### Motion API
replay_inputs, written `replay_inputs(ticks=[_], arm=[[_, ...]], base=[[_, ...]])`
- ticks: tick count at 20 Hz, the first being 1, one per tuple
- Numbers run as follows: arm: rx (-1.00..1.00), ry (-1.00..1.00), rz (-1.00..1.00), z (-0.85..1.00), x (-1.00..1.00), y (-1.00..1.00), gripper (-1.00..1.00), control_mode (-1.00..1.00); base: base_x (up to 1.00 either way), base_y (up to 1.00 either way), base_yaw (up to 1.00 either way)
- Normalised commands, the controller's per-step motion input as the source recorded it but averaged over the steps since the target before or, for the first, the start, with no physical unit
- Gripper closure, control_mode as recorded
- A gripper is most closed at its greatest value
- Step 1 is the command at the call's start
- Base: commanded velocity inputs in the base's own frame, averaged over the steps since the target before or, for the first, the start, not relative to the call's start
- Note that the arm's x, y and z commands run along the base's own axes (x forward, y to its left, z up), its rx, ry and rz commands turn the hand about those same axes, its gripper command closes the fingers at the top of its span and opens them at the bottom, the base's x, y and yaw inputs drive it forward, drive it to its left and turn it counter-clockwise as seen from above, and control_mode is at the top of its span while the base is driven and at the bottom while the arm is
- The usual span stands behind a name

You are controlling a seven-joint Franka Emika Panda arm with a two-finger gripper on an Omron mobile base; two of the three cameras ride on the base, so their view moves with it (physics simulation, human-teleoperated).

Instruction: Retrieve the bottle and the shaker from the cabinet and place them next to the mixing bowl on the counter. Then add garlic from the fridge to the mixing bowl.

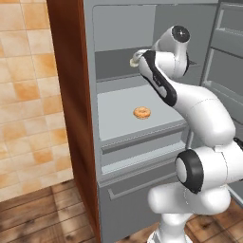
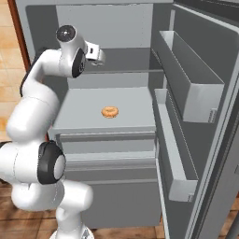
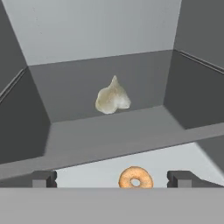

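The grey fridge (image 1: 118,28) stands open, and my arm reaches into its upper shelf. In the hand view a pale, pointed garlic bulb (image 3: 113,97) lies on that dark shelf near its middle, straight ahead of my gripper (image 3: 111,179) and well apart from it. The fingertips (image 3: 43,178) are spread wide with nothing between them. From the right base view the hand (image 2: 95,53) hangs just above the shelf's front edge. The bottle, shaker, cabinet, mixing bowl and counter are out of view.
A glazed donut (image 1: 142,112) (image 2: 110,112) (image 3: 135,177) lies on the pale shelf below. The fridge door with its racks (image 2: 186,84) stands open at the right. A reddish wooden panel (image 1: 71,95) and a tiled wall (image 1: 23,95) flank the fridge on the left.
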Motion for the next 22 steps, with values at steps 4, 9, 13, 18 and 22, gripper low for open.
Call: replay_inputs(ticks=[4,9,13,18,22], arm=[[-0.01,0.08,0.0,-0.07,0.5,0.0,-1.0,-1.0],[-0.03,0.01,0.0,-0.18,0.42,0.05,-1.0,-1.0],[-0.03,0.01,0.0,-0.07,0.39,0.01,-1.0,-1.0],[-0.02,0.0,0.0,-0.08,0.47,0.0,-1.0,-1.0],[-0.02,0.12,0.0,-0.01,0.54,0.0,-1.0,-1.0]], base=[[0.0,0.0,0.0],[0.0,0.0,0.0],[0.0,0.0,0.0],[0.0,0.0,0.0],[0.0,0.0,0.0]])
